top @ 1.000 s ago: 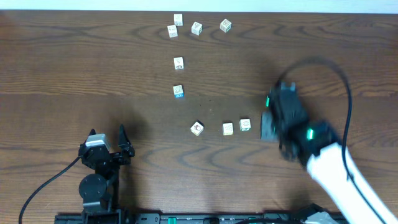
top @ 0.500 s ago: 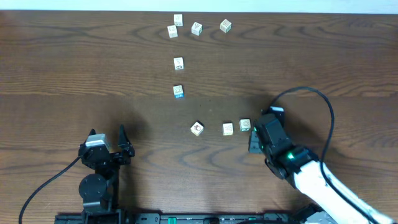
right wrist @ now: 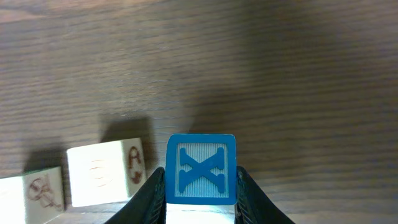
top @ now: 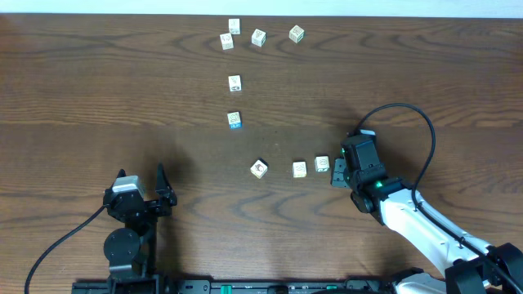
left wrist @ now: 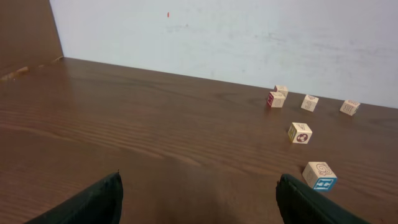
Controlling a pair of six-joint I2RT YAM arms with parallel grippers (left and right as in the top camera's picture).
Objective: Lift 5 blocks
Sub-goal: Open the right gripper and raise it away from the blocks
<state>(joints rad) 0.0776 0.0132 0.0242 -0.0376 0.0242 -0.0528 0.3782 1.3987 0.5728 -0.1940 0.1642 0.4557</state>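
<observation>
the right fingers (right wrist: pixel 148 198) are clenched on the blue x block (right wrist: pixel 201 169), one pad on each side face, with the x turned up toward the wrist camera. it sits at the right end of a short row near the front of the tabletop (top: pixel 98 98). the cream block (right wrist: pixel 106 172) with an a on its side is just beside it, apart by a thin gap, and a third block (right wrist: pixel 31 190) lies further along. whether the x block is on the wood yet cannot be told. the left fingers (left wrist: pixel 93 202) are spread wide with nothing between them, parked at the front left, well apart from the row.

the step in hand looks like setting the x block down by the row. the grip seems centred, so the good move is a short, gentle slide toward the row, since the cream block is close enough to be knocked by the pad on that side. hold the squeeze even: the cube is small and smooth-faced, and could twist or slip if the pads ease off. let go once it plainly rests on the wood. the far blocks (top: pixel 258 37) look untouched.
</observation>
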